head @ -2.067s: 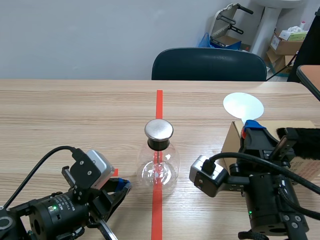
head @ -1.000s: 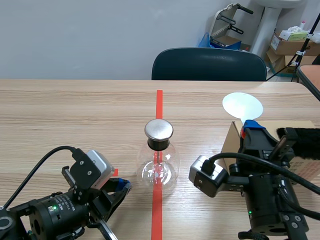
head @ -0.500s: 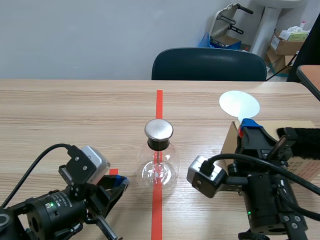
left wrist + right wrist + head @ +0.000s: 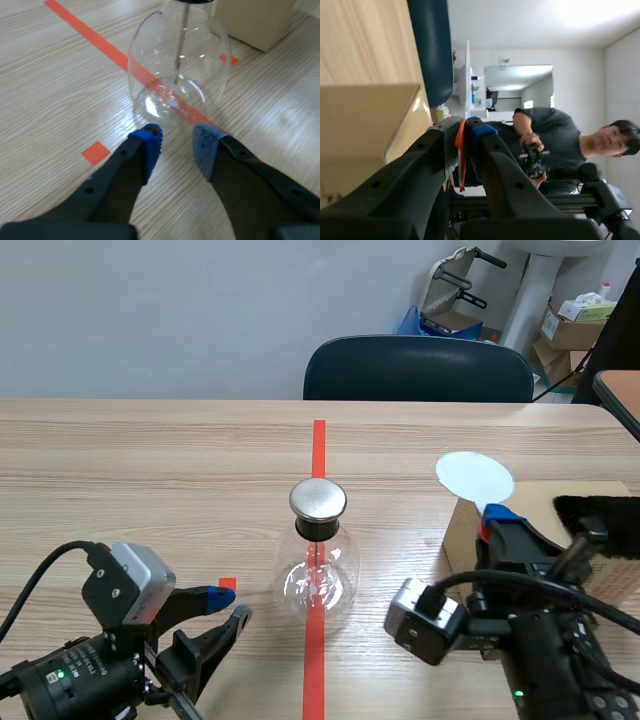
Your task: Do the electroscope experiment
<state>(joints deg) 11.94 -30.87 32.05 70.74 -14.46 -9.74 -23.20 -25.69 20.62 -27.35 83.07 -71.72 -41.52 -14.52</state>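
Flask is sitting just ahead of left claw, fingers standing apart, gripping nothing | right claw is clenching the thin orange stem of white disc, cardboard box lying beside it.

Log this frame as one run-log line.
left gripper: open, clear round glass flask with metal cap just ahead | right gripper: shut on thin white round paddle, beside brown cardboard box | flask: upright on orange-red tape line

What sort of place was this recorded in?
Probably an office or lab room: a wood-grain table, a dark chair behind it, and cardboard boxes stacked in the far corner.
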